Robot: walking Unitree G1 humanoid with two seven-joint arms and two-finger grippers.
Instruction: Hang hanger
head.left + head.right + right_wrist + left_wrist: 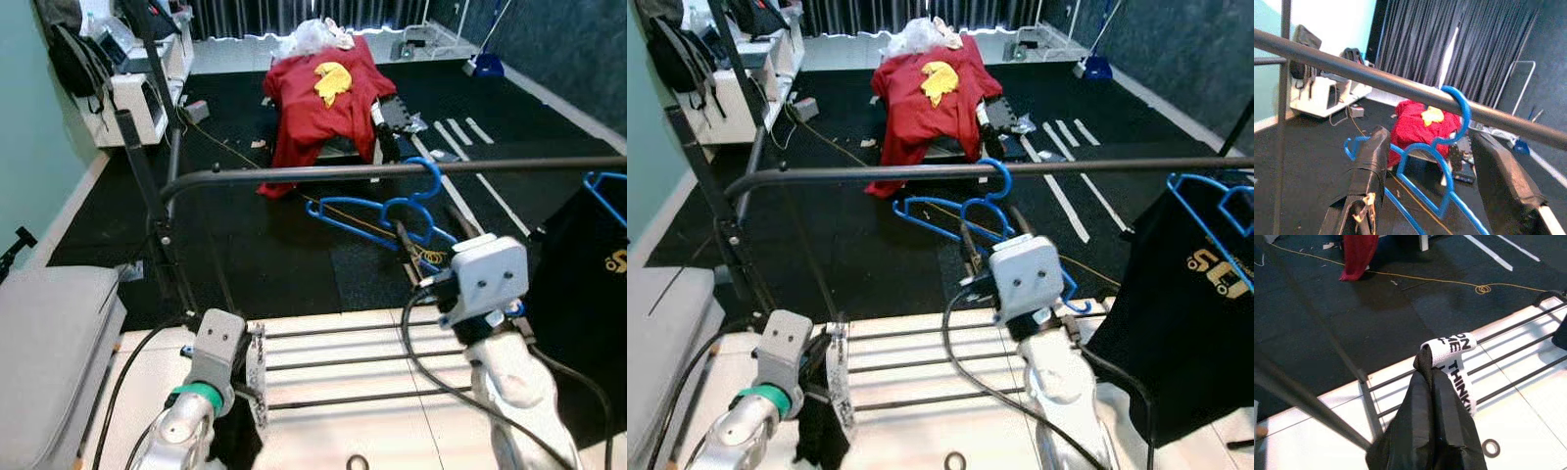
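The rail (392, 170) runs across in front of me, and the blue hanger (1442, 161) has its hook over it, body dangling below. To finish well, I'd draw my right gripper (1435, 191) straight back without nudging the frame. Its fingers (1364, 181) stand wide apart, either side of the hanger, gripping nothing. My left gripper (1437, 382) is low, pinched together on black cloth (1425, 440).

Grey rail (392, 170) carries 2 blue hangers — empty one (387, 211), black-shirted one (1215, 211).
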